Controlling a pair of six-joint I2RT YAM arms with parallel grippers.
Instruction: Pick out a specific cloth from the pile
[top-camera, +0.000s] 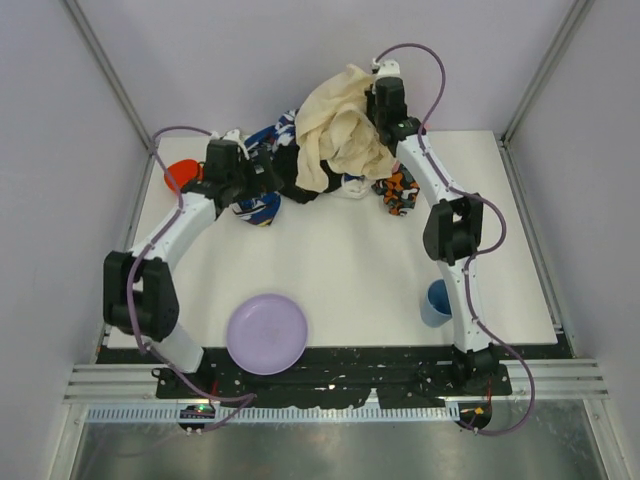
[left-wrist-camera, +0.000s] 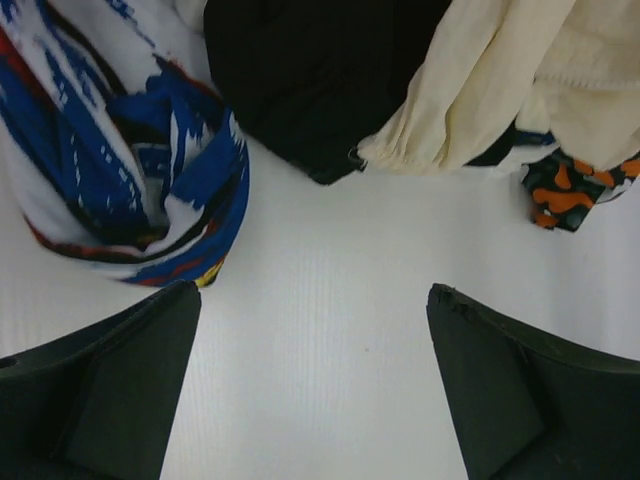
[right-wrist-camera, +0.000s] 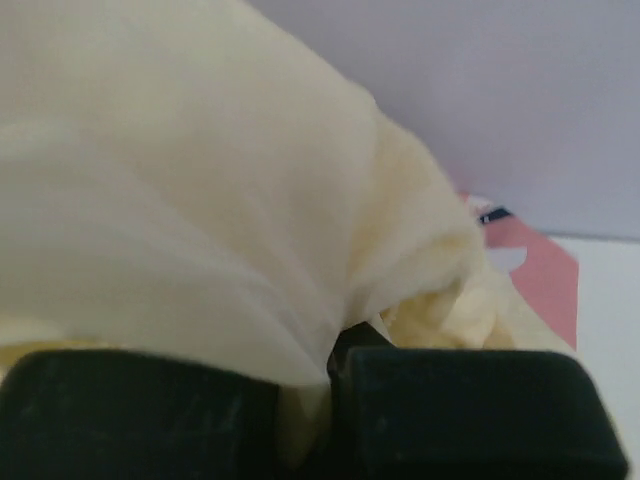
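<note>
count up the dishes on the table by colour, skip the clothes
purple plate: 1
red dish: 1
blue cup: 1
total: 3

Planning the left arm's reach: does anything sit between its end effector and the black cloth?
Nothing visible does. Only bare table lies between the open left end effector and the near edge of the black cloth. The cream cloth, gripped by the right end effector, covers its right side; the patterned cloth lies beside it.
</note>
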